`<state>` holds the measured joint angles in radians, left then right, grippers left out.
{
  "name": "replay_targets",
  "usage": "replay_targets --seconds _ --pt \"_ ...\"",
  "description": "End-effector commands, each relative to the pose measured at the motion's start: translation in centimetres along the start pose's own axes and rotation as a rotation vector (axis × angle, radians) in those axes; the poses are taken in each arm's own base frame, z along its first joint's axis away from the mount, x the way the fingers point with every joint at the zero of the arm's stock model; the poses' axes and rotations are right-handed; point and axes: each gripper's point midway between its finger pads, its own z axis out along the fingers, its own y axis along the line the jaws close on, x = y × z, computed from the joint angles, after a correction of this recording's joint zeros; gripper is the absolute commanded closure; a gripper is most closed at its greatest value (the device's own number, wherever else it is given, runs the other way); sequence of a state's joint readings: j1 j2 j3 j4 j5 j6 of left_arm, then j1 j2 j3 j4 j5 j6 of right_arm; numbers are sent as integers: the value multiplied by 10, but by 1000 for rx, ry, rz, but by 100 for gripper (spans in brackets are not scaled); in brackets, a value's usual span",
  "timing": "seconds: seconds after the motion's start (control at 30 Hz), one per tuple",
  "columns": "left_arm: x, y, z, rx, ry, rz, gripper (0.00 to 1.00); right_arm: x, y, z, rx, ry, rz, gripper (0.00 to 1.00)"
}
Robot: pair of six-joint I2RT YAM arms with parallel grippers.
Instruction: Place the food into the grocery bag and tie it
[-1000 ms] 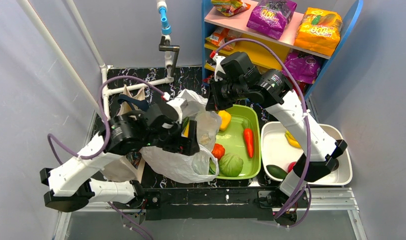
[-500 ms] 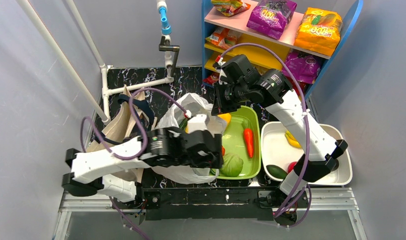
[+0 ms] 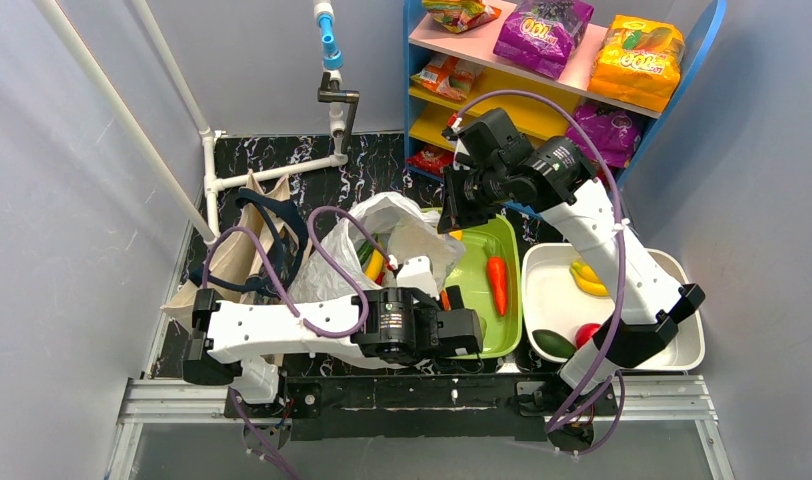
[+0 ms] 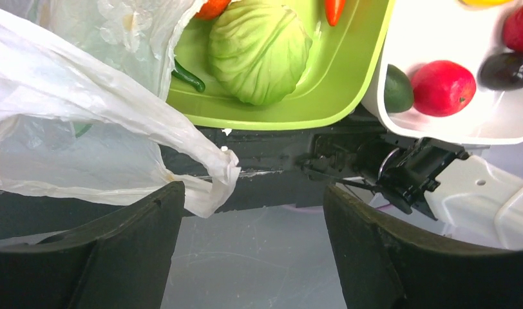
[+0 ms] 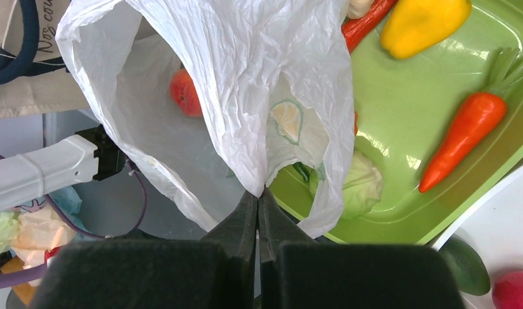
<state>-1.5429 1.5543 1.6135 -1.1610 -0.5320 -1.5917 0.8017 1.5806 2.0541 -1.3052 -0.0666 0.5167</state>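
Right, at the 6 o'clock edge of the tabletop (image 3: 382, 165) my left gripper (image 4: 251, 193) is hanging low, its fingers spread wide with nothing between them. At its 10 o'clock the grocery bag (image 4: 85, 122) is slumping, one corner trailing toward the left finger. At 12 o'clock from the gripper a cabbage (image 4: 259, 45) is lying in the green tray (image 4: 297, 116), and at 2 o'clock the white tub (image 4: 439, 132) is holding a red fruit (image 4: 442, 87).

Farther in, my right gripper (image 5: 259, 193) is pinching a fold of the bag's thin film, fingers pressed together on it, and is holding the bag up over the tray's 9 o'clock side. A peach (image 5: 185, 93) is sitting inside the bag. At the far 1 o'clock corner the purple packet (image 3: 542, 30) and the orange-yellow packet (image 3: 637, 60) are resting on the shelf (image 3: 580, 72).
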Motion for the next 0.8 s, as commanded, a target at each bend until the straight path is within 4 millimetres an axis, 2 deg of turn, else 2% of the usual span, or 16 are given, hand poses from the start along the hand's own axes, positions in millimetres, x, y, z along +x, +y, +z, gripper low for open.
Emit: replay_targets --seconds 0.0,0.23,0.47,0.57,0.67,0.77 --pt "-17 9 6 -41 -116 -72 24 2 6 -11 -51 -7 -23 99" --pt "-15 0 19 -15 -143 -79 38 0 7 -11 -68 1 -31 99" --pt "-15 22 26 -93 -167 -92 47 0 4 -12 -86 3 -17 99" --pt "-13 21 31 -65 -174 -80 54 1 4 -11 -89 10 -13 99" --pt "-16 20 31 -34 -184 -70 71 1 2 -9 -86 18 -9 99" --pt "-26 24 21 -33 -207 -68 93 -2 3 -10 -93 18 -2 99"
